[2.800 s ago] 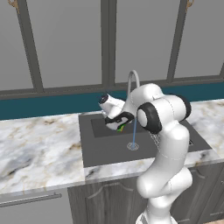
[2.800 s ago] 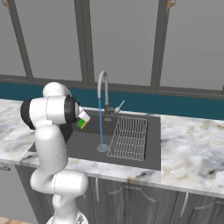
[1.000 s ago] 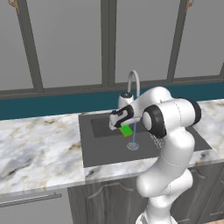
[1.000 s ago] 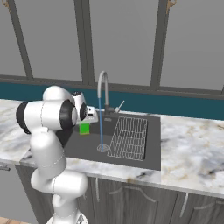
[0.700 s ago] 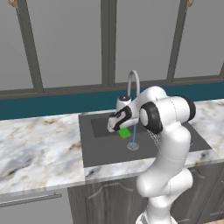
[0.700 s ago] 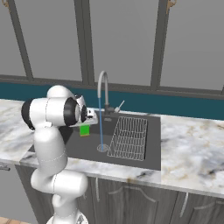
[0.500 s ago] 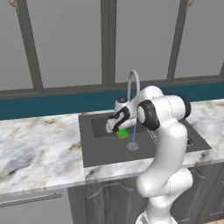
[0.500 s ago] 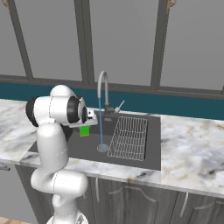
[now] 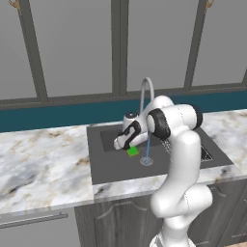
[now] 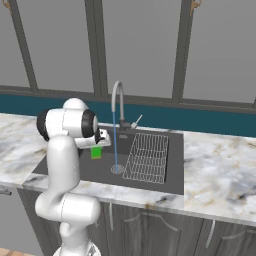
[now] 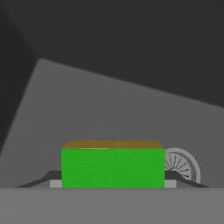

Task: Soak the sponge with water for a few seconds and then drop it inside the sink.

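The green sponge (image 11: 113,167), with its yellow layer on top in the hand view, sits between my gripper's (image 11: 113,183) two dark tips. The gripper (image 9: 129,146) is shut on the sponge (image 9: 132,151) and holds it low over the left half of the dark grey sink (image 9: 112,166). A thin pale blue stream of water (image 9: 147,147) falls from the gooseneck faucet (image 9: 144,89) to the round drain (image 9: 146,161), just right of the sponge and apart from it. From the right base view the sponge (image 10: 96,152) hangs left of the water (image 10: 115,145).
A wire rack (image 10: 147,157) fills the sink's right section. Marble counter (image 9: 43,164) runs along both sides of the basin. A teal backsplash and tall window panels stand behind the faucet (image 10: 117,97). In the hand view the drain (image 11: 184,164) lies behind the sponge to its right.
The arm has carried the sponge a little left and down, away from the water stream and deeper into the basin. The grip has stayed shut on it.
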### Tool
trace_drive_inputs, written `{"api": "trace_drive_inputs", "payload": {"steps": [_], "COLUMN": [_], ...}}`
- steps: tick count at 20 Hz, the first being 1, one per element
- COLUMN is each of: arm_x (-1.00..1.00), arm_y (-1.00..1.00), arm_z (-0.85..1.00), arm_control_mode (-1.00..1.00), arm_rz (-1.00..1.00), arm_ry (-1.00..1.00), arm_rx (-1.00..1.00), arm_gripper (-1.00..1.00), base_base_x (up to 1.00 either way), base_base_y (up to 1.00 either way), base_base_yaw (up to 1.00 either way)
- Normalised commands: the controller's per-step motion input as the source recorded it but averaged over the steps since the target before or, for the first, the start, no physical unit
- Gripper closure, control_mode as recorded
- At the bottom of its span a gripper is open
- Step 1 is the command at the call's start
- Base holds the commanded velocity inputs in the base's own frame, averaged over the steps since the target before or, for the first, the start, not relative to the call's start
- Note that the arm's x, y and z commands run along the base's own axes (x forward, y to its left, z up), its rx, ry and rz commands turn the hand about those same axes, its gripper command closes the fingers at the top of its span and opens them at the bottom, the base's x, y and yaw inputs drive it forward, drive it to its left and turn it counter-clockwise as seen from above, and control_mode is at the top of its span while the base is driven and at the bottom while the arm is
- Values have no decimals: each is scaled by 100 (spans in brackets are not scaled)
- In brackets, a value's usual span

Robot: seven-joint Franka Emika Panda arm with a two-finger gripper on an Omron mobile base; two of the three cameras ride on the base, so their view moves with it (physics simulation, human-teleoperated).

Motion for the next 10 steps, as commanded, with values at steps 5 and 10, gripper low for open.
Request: {"api": "trace_drive_inputs", "payload": {"steps": [5,10], "arm_x": [0,1], "arm_y": [7,2], "arm_z": [-36,-21], "arm_control_mode": [-100,-100], "arm_rz": [-4,-4], "arm_ry": [0,0], "arm_rx": [0,0], "arm_gripper": [100,100], "base_base_x": [0,0], "base_base_y": [0,0], "base_base_yaw": [0,0]}}
